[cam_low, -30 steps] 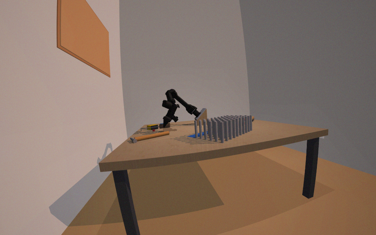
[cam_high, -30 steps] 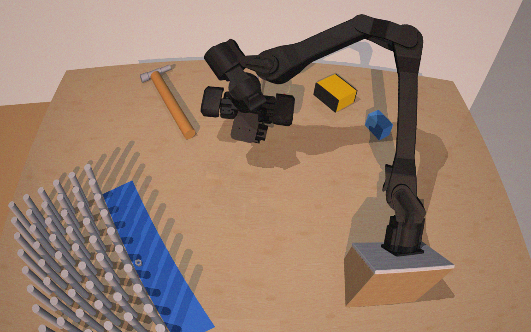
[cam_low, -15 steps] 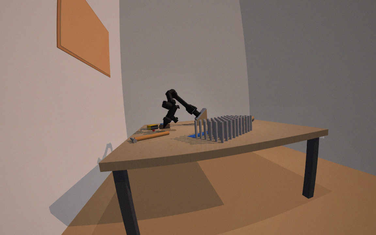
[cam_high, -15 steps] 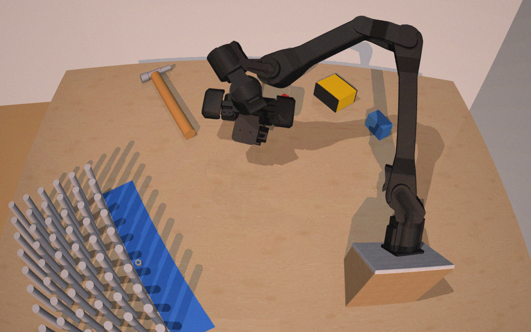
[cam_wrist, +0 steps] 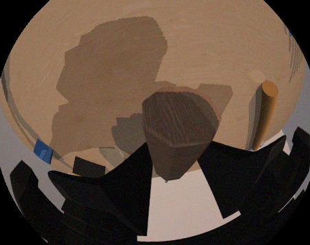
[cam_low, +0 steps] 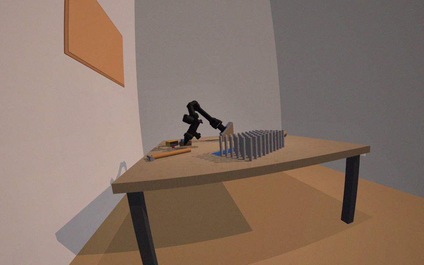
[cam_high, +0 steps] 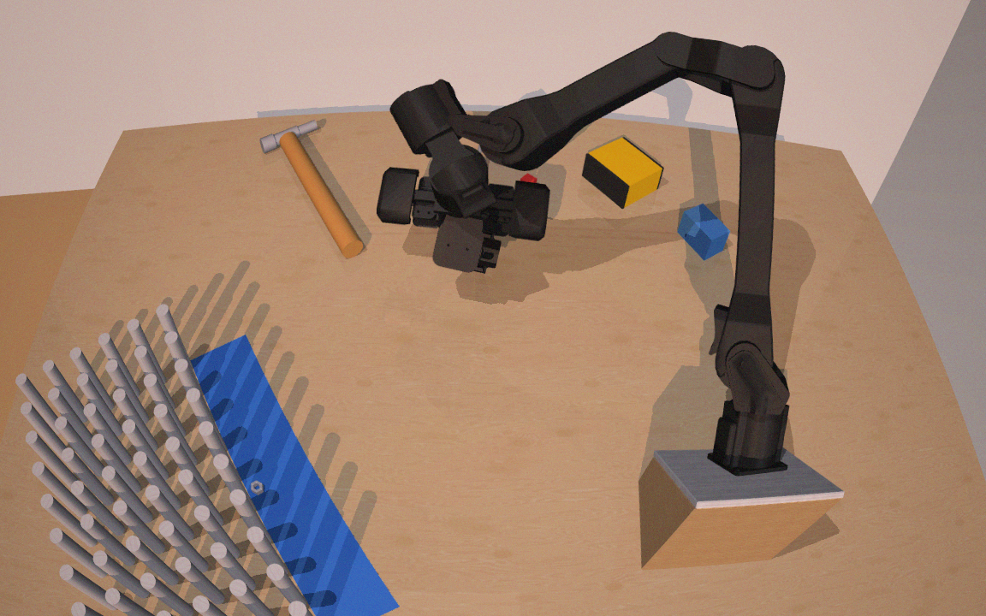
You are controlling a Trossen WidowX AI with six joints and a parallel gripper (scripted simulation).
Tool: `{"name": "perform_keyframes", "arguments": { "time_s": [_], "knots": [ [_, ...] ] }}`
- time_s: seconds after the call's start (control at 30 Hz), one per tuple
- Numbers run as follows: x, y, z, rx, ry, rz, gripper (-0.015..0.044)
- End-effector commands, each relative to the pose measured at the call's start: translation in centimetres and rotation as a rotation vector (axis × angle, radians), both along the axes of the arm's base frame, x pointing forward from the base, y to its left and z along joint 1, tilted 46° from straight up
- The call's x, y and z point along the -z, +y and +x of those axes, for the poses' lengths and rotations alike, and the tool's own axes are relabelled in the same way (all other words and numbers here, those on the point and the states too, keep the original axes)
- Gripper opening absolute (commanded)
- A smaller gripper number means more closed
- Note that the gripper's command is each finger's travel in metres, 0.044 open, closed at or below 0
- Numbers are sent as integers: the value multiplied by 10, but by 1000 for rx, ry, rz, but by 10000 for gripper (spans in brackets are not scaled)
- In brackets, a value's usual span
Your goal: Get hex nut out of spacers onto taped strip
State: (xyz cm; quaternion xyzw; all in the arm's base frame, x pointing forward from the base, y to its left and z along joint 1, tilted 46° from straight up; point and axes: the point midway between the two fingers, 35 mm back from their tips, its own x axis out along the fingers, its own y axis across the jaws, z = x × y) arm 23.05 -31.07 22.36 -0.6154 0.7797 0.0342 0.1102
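The small hex nut [cam_high: 256, 486] lies on the blue taped strip [cam_high: 328, 520] [cam_low: 220, 152], close beside the front row of spacers. The grey metal spacers [cam_high: 207, 430] [cam_low: 250, 148] stand upright in rows. My gripper [cam_low: 186, 141] [cam_wrist: 172, 143] is shut on the dark wooden handle [cam_wrist: 179, 119] [cam_low: 189, 143] of a tool, away from the spacer field. A thin shaft [cam_low: 168, 145] reaches from the handle toward the wall in the exterior view. In the top view my wrist hides the tool. Whether the tool touches the table cannot be told.
A hammer [cam_high: 320, 191] [cam_low: 170, 153] [cam_wrist: 266, 112] with an orange handle lies between my gripper and the table's far left corner. A yellow and black block [cam_high: 624, 169] [cam_low: 171, 142], a blue block [cam_high: 703, 231] [cam_wrist: 43, 151] and a small red object [cam_high: 529, 178] [cam_low: 173, 147] lie toward the back.
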Motion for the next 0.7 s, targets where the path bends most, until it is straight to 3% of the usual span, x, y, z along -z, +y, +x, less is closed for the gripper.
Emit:
{"name": "perform_keyframes", "arguments": {
  "time_s": [0.0, 0.67],
  "knots": [
    [1, -1, 0, -6, 3, -1, 0],
    [4, -7, -5, -9, 8, -15, 0]
  ]
}}
